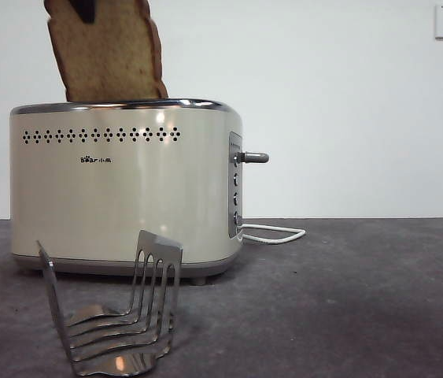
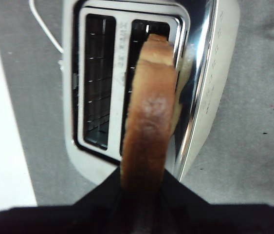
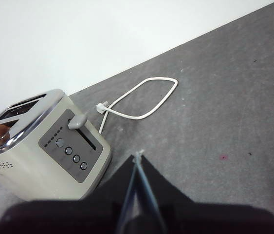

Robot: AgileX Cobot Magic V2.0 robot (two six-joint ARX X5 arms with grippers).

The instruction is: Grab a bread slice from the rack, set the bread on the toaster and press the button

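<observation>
The left pincer (image 2: 144, 214) is pinching the slice of bread (image 2: 149, 122) by its crust, one black jaw on each side. The bread hangs just past the pincer's tips, edge-on, and its far end is dipping into one slot of the toaster (image 2: 202, 122) — the slot nearer the dotted side wall. The other slot, beside it, has nothing in it. From the front the slice (image 1: 107, 51) leans a little and most of it sticks up above the chrome rim of the toaster (image 1: 127, 197).

So the step in hand is putting the bread in the toaster. The picking-up part looks done, because the rack (image 1: 115, 315) on the bench (image 1: 363, 299) holds no bread.

Next, I think the pincer should stand the bread up straight, go lower, and let go only when the slice sits well down in the slot.

The right pincer (image 3: 137, 158) waits with its jaws pressed together and holds nothing. The button (image 3: 77, 121) — the grey knob on the toaster's end panel — is off ahead of it, not touching. It looks high in its track, so it is not pressed yet. That job is likely for this pincer, which must reach the knob and push it down.
</observation>
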